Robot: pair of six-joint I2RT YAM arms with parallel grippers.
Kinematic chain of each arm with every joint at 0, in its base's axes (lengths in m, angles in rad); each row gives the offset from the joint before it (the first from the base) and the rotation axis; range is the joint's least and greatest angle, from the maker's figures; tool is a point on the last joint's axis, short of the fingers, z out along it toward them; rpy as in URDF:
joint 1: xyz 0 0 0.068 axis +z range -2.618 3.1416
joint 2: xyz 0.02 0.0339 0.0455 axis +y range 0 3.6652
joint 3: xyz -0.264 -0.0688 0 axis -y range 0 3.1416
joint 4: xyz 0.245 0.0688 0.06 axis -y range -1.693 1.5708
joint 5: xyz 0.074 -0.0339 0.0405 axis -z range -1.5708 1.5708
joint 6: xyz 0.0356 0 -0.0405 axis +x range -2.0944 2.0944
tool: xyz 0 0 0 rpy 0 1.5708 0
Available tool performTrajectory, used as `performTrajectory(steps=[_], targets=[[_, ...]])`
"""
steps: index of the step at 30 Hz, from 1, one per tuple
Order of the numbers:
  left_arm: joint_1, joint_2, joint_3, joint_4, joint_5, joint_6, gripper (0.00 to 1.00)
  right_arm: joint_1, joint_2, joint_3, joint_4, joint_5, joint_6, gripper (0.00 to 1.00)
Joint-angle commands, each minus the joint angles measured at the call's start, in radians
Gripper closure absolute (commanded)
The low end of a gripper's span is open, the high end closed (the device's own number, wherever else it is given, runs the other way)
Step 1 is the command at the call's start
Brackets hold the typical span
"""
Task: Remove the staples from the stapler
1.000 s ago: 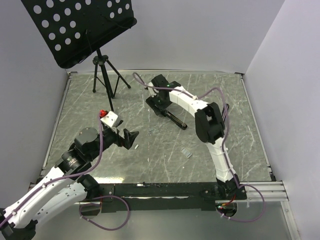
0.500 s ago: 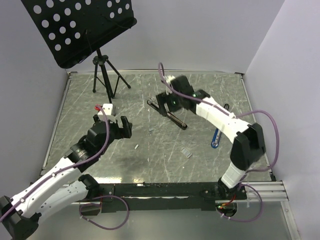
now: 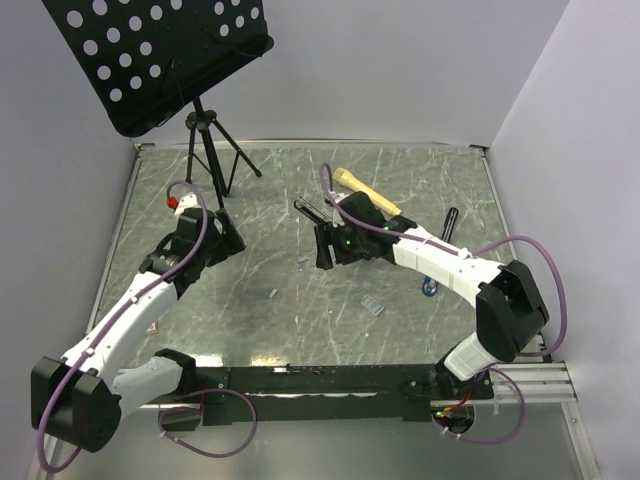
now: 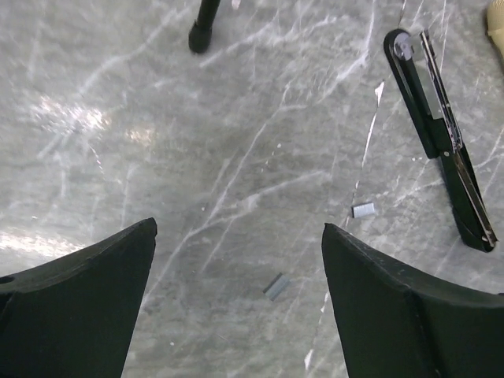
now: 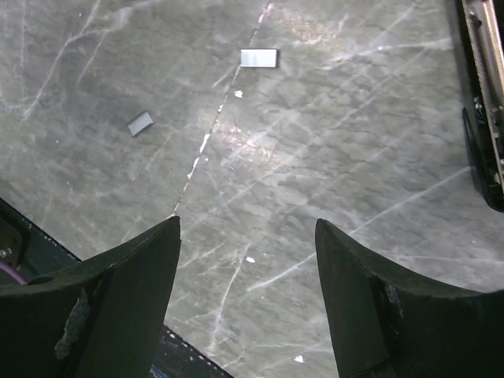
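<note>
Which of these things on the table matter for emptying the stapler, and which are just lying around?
For the job:
stapler, opened out flat
staples, loose on the table

Just lying about:
music stand
blue-and-black pen
tan handle

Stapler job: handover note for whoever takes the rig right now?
Left gripper: open, empty.
Right gripper: open, empty.
Slim black hinged stapler: lies splayed open on the grey marbled table, nearer the right gripper.
Small silvery-grey staple strips: at least two loose on the table beside it.
Done: stapler opened, strips out.
Left: cannot tell if any remain inside; check.
</note>
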Motion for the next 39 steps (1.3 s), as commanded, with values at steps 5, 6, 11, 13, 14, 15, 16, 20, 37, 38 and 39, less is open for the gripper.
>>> performTrajectory(steps=[5, 6, 11, 13, 14, 15, 16, 20, 37, 38, 39], targets=[[0.049, 0.045, 0.019, 0.032, 0.160, 0.101, 0.10, 0.069, 0.113, 0.143, -0.039, 0.118, 0.016, 0.27], [0.049, 0.048, 0.015, 0.030, 0.167, 0.114, 0.13, 0.078, 0.134, 0.152, -0.040, 0.116, 0.018, 0.27], [0.049, 0.007, -0.016, 0.040, 0.161, 0.135, 0.18, 0.129, 0.218, 0.224, -0.060, 0.113, 0.007, 0.28], [0.049, -0.040, -0.011, 0.040, 0.106, 0.124, 0.16, 0.155, 0.249, 0.262, -0.074, 0.113, 0.006, 0.28], [0.049, -0.060, -0.010, 0.040, 0.083, 0.122, 0.16, 0.164, 0.278, 0.272, -0.077, 0.112, -0.002, 0.28], [0.049, -0.079, -0.008, 0.040, 0.052, 0.116, 0.15, 0.175, 0.290, 0.281, -0.083, 0.115, -0.008, 0.28], [0.049, -0.119, -0.010, 0.040, 0.002, 0.115, 0.14, 0.196, 0.301, 0.299, -0.086, 0.115, -0.016, 0.28], [0.052, -0.220, -0.024, 0.043, -0.095, 0.095, 0.13, 0.233, 0.369, 0.341, -0.083, 0.104, -0.057, 0.29], [0.057, -0.436, -0.065, 0.063, -0.275, 0.075, 0.04, 0.324, 0.568, 0.516, -0.102, 0.110, -0.189, 0.35], [0.057, -0.436, -0.067, 0.064, -0.272, 0.076, 0.04, 0.329, 0.576, 0.516, -0.098, 0.101, -0.194, 0.35], [0.057, -0.433, -0.067, 0.064, -0.272, 0.076, 0.03, 0.335, 0.577, 0.517, -0.094, 0.096, -0.197, 0.35]])
